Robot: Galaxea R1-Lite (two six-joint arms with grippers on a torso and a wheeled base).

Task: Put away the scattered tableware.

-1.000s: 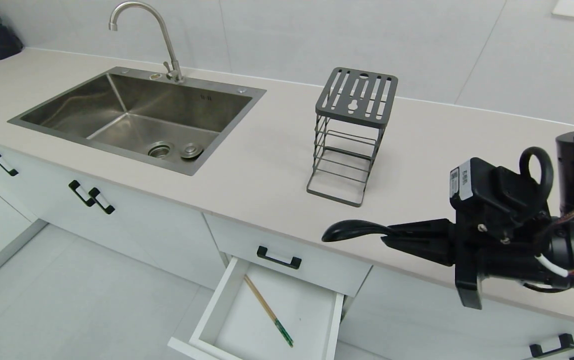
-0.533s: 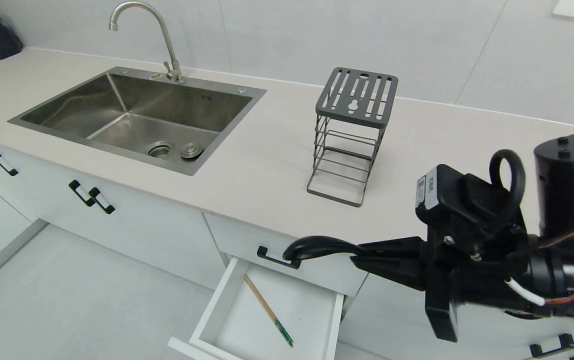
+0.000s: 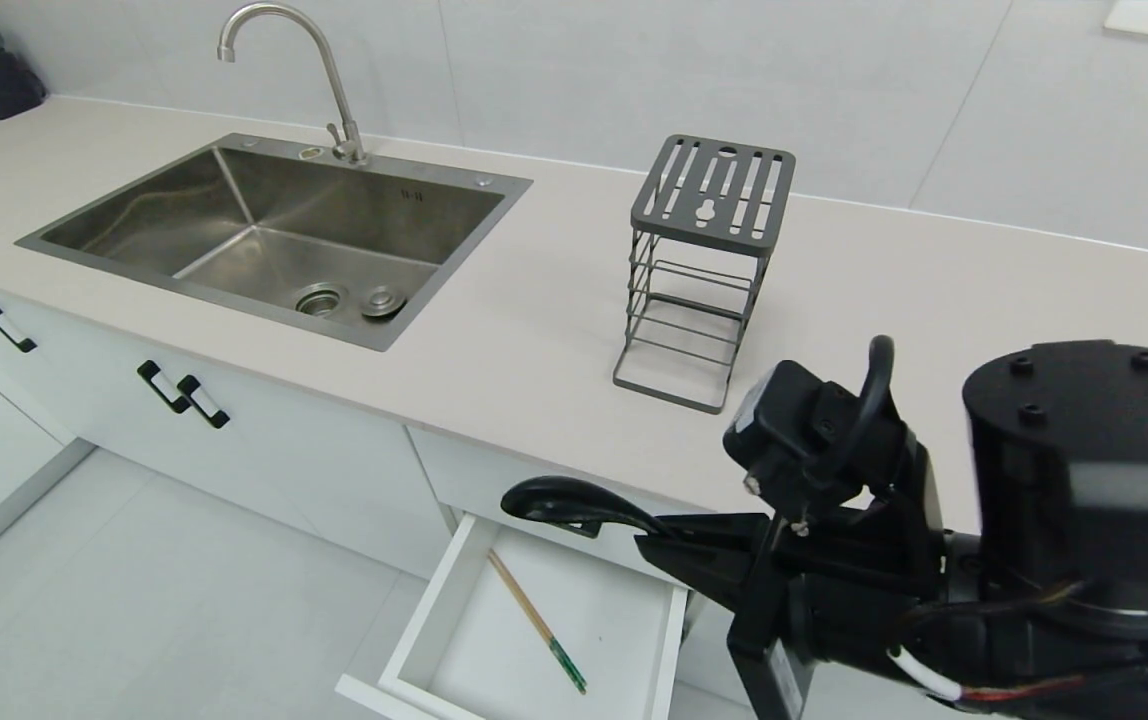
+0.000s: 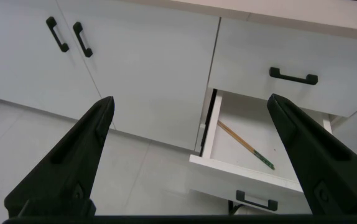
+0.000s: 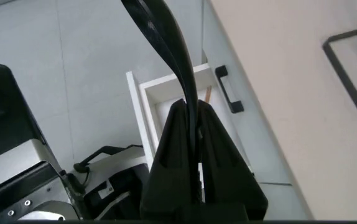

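Pale beige stone tabletop (image 3: 534, 330) runs behind and beside the right tool (image 3: 659, 545).
Stainless steel sink (image 3: 144, 200) with curved chrome faucet (image 3: 334, 90) is set in it, well apart from the right tool, on its left.
White pulled-out drawer (image 3: 594, 610) sits under the tabletop edge, directly below the right tool's tip. It is also ahead of and below the left tool (image 4: 191, 102).
Dark grey wire rack with slotted top plate (image 3: 699, 230) stands upright on the tabletop, just beyond the right tool.
Right tool is clenched on the handle of a black long-handled spoon (image 3: 559, 500). The spoon sticks straight out past the fingertips, with its bowl end over the drawer's back edge.
Left tool is released, jaws spread wide with nothing between them.
Wooden chopstick with green tip (image 3: 534, 620) lies diagonally on the drawer floor, below the spoon bowl and apart from it. Can't tell if it's one stick or a pair.
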